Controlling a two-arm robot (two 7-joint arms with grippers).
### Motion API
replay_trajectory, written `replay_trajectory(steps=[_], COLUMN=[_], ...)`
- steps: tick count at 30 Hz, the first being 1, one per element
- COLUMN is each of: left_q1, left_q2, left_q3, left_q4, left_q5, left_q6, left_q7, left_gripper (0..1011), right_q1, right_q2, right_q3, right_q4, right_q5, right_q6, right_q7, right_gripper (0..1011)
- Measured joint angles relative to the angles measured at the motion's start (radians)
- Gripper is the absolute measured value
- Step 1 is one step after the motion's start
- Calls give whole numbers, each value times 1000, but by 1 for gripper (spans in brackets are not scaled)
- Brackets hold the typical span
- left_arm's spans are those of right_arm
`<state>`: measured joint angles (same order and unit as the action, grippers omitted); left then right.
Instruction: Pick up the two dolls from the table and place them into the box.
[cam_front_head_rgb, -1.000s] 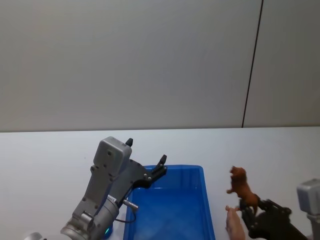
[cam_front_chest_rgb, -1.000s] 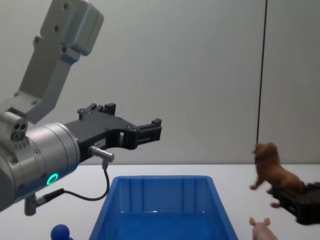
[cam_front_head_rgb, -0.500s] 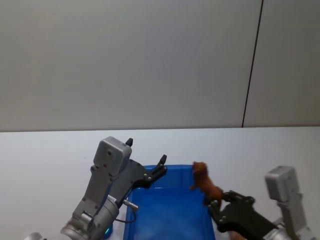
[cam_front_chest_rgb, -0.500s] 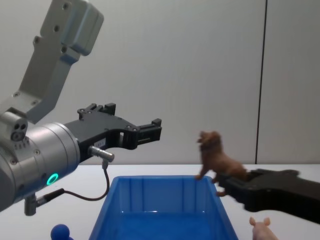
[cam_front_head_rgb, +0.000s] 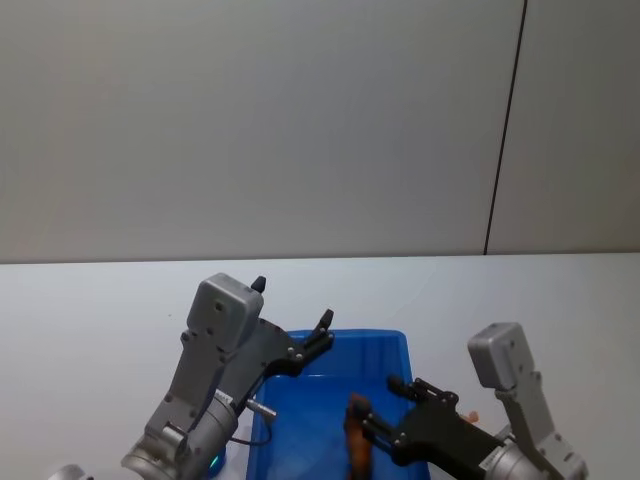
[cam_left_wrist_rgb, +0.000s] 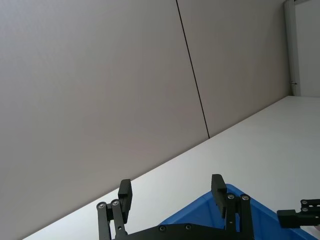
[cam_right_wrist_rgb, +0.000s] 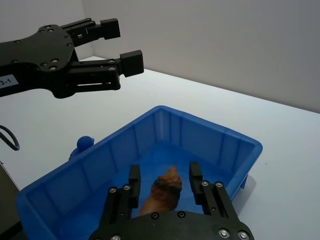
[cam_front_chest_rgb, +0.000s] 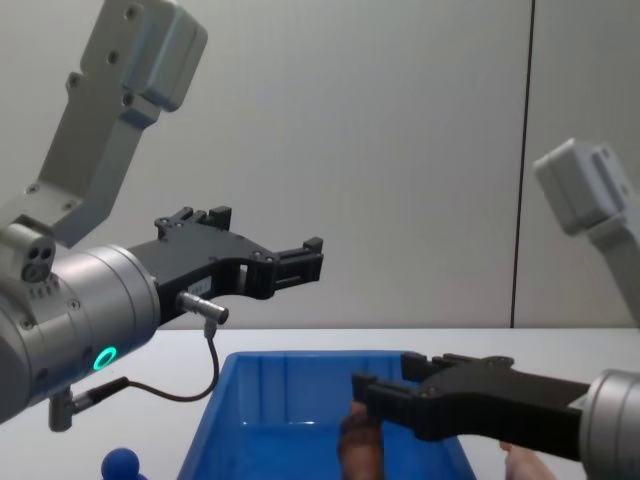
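The right gripper has swung in from the side, where it carried the shaggy brown doll in the air a moment ago, and now it is over the blue box. The doll has come down with it and is inside the box walls, just under the fingertips. From the right wrist view the two fingers stand narrowly apart, with a small gap on each side of the doll, so I think the doll is just released or is being released. If so, the first doll is done.

The brown doll looks rough and furry, reddish, and it hangs or falls with its body nearly upright. Its legs I cannot make out.

The pink doll is on the white counter, outside the box, behind the right gripper and under that arm; it is partly hidden. It must go next.

The left gripper waits wide open above the box's far corner, holding nothing.
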<state>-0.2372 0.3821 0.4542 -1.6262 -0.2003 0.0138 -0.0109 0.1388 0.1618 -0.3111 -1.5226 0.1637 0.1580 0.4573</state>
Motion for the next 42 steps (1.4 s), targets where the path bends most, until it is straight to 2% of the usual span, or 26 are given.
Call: replay_trajectory(steps=[5,7,10,11,16,33,42], left_q1=[0,0,0,0,0,0,0], left_q2=[0,0,0,0,0,0,0], left_q3=[0,0,0,0,0,0,0], left_q4=[0,0,0,0,0,0,0], left_q5=[0,0,0,0,0,0,0], left_q6=[0,0,0,0,0,0,0], left_q7=[0,0,0,0,0,0,0], left_gripper=[1001,1001,1001,1002,1001,1001,1001], right_q1=[12,13,9,9,-16,-135,-184], right_q2=[-8,-9,-8,-8,3,56,73], right_q3=[-5,-5,-6,-6,-5,10,14], right_q4=[18,19,15,15,-18,-146,-175], right_q5=[-8,-10,-13,-13,-18,-17,-6], right_q6=[9,11,12,12,10,-10,-12], right_q7=[-7,-14,-40,-40,-104,-303,-373], right_gripper=[720,760,868,868,1001,1001,1001])
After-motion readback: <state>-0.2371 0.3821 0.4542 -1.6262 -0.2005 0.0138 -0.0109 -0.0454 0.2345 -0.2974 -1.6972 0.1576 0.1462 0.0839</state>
